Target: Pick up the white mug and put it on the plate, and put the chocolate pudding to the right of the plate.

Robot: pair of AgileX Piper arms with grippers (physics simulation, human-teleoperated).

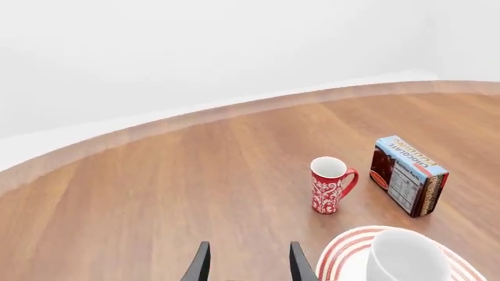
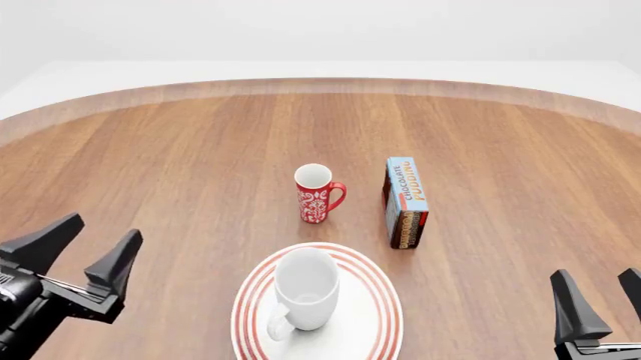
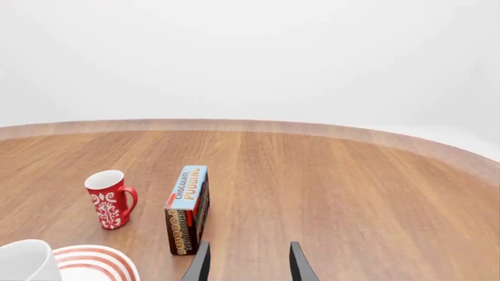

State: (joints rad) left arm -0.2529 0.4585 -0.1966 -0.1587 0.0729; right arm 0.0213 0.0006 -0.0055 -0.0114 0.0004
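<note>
Wooden table (image 2: 180, 150) under a white backdrop. At far left, left gripper (image 2: 78, 249), fingers spread, grasping nothing, low and apart from the plate (image 2: 380, 315). On the plate, near the middle: white mug (image 2: 305, 289), upright, handle toward the camera. Behind it, red mug (image 2: 317, 193). Just right of that, chocolate pudding (image 2: 406, 201), on edge, beyond the plate's right rim. At far right, right gripper (image 2: 601, 304), fingers parted, empty.
</note>
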